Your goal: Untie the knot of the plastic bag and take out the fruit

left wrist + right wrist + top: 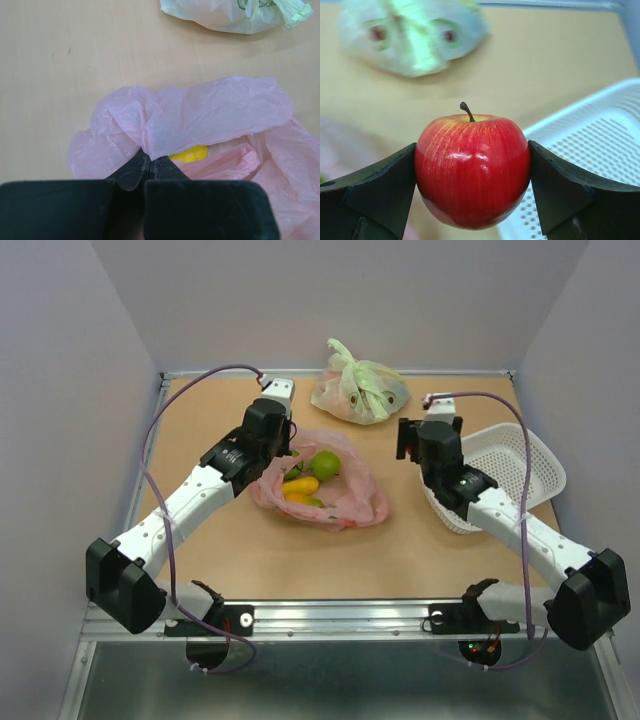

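Two robot arms reach over a tan worktop [300, 560]. In the middle lies the pink plastic bag [345, 495], slumped flat with its mouth spread wide. No knot shows on it, so the untying looks done and the step in hand is lifting out the fruit.

The left hand [145, 160] has its fingers pressed together on a fold of pink film at the bag's left rim, with no gap between them. It seems to be pinning the mouth open. Its wrist view shows a scrap of yellow fruit just beyond the pinched fold.

The right hand [407, 440] is raised to the right of the bag and apart from it. Its fingers are spread about as wide as the red apple [472, 165] they clamp, one on each side, with the stem upright. Below and to the right of the apple is the white basket [520, 465], which sits at the right of the worktop. The apple looks to be at the basket's near edge, not yet over its middle.

Inside the open bag are a green apple [325, 463], a yellow banana [300, 485] and some smaller pieces too small to name. A pale green bag [358, 390], tied at the top, sits at the far edge and is not part of this job.

The next move probably calls for carrying the apple further over the basket, lowering it and spreading the fingers. The thin film could lift or close if the left hand lets go.
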`<action>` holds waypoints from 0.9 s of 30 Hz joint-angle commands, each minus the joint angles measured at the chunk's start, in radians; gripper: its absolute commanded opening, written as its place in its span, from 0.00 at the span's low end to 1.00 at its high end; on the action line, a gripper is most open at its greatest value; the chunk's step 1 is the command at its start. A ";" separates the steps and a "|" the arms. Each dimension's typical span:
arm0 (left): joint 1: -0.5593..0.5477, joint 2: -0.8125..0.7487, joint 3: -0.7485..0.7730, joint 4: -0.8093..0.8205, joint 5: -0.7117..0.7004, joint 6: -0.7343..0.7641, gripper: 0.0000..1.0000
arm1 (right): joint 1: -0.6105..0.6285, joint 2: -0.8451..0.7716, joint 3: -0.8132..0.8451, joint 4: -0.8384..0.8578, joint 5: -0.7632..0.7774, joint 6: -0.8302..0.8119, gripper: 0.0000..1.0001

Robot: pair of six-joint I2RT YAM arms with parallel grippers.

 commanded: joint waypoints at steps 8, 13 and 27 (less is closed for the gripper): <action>0.002 -0.056 -0.023 0.042 -0.005 0.015 0.00 | -0.448 0.039 -0.152 -0.008 0.034 0.364 0.57; 0.004 -0.063 -0.028 0.045 0.013 0.022 0.00 | -0.463 0.091 -0.164 -0.013 0.056 0.369 1.00; 0.004 -0.060 -0.032 0.051 0.025 0.036 0.00 | -0.400 -0.170 -0.161 0.003 -0.470 0.227 0.96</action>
